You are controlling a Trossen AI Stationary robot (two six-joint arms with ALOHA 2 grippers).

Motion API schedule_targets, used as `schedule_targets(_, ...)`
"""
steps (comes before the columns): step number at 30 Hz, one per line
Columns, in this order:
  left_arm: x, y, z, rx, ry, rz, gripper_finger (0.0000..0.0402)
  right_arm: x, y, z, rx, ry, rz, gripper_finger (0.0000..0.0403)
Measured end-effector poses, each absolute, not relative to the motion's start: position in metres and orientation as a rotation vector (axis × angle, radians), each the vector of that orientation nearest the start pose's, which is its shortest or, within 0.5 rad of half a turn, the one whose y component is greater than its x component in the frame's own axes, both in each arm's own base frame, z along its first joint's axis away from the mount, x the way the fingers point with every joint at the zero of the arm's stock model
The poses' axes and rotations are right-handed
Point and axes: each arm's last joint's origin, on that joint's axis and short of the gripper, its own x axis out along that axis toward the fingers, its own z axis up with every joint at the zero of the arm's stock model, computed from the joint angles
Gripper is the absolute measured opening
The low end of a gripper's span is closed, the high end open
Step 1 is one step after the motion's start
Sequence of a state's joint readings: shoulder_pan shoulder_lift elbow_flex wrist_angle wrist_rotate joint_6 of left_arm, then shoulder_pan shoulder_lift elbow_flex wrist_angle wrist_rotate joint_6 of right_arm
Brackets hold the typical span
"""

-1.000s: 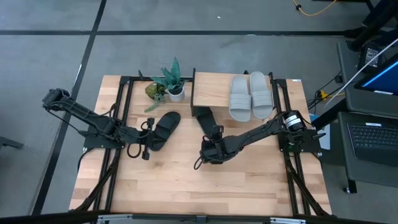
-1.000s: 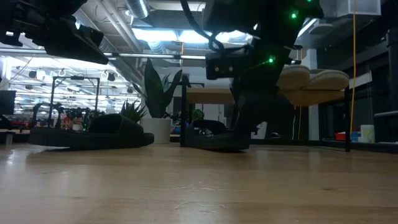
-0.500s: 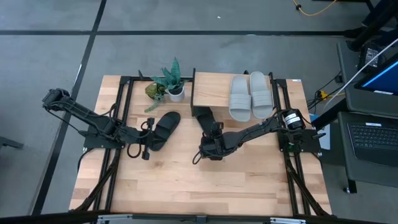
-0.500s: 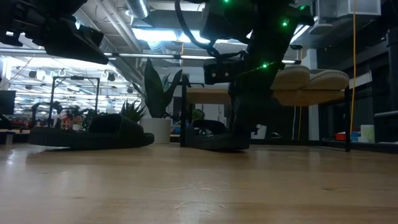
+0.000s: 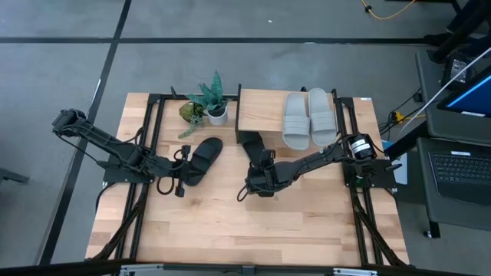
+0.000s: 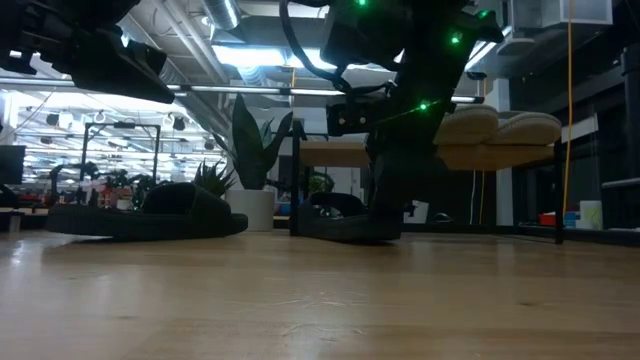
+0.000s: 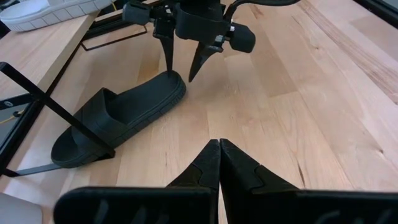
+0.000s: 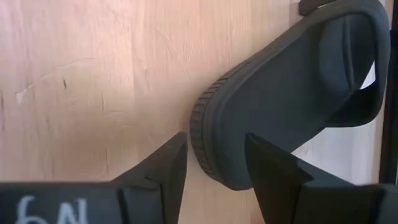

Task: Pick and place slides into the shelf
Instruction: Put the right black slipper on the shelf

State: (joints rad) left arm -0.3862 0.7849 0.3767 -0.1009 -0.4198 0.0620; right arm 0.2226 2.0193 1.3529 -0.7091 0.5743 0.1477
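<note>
This looks like a robot lab or workshop. The wooden table (image 5: 230, 215) stands on a grey concrete floor (image 5: 230, 69) with dark lines across it. A laptop (image 5: 460, 172) sits on a stand beside the table, and a yellow cable (image 5: 391, 9) lies on the floor. Behind the table, the big room has bright ceiling lights (image 6: 250, 55), pipes and more metal racks (image 6: 120, 150).

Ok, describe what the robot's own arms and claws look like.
Both arms are dark, slim and jointed, with black cables looping alongside them. The right arm has a round silver-ringed joint near its base. Each claw, left claw and right claw, has two black, tapering, pointed fingers. Green indicator lights glow on the right arm in the low view.
</note>
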Motion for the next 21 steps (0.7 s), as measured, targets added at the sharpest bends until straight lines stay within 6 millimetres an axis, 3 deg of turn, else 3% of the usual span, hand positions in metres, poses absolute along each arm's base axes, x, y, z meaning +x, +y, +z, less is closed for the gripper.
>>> schedule_targets(5, 0.157, -0.051, 0.202, 0.261, 0.470, 0.018, 0.0000, 0.377, 0.069, 0.144, -0.408, 1.243, -0.388, 0.0162)
schedule_targets(11, 0.157, -0.051, 0.202, 0.261, 0.470, 0.018, 0.0000, 0.378, 0.069, 0.124, -0.442, 1.296, -0.380, 0.0162)
schedule_targets(21, 0.157, -0.051, 0.202, 0.262, 0.470, 0.018, 0.0000, 0.378, 0.069, 0.124, -0.445, 1.294, -0.399, 0.0161)
